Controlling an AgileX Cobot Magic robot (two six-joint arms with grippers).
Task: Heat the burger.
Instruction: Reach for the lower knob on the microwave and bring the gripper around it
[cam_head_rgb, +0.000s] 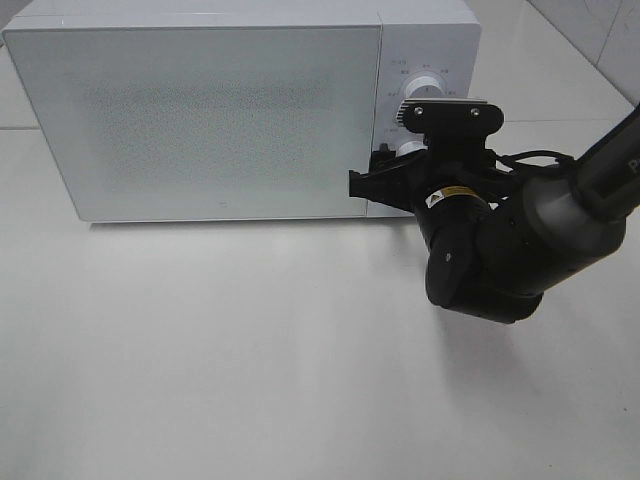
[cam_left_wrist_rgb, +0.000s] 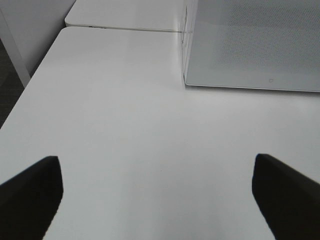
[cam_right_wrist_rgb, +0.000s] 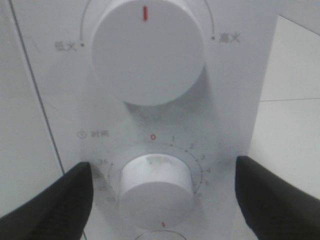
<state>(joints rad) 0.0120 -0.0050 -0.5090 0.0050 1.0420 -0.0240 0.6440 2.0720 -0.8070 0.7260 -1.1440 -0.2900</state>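
Right jaws stand open astride the timer knob on the microwave; closing off-centre, they could slip round it and misset the time. Left jaws open too.

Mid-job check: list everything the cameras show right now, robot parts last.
microwave: one, white, back of the table, door shut
upper knob: one, white with red mark, on the microwave's control panel
timer knob: one, white, below the upper knob
table: one, white, under the microwave
burger: none in view
left gripper: one, black, fingers open, above bare table
right gripper: one, black, fingers open, either side of the timer knob; contact unclear
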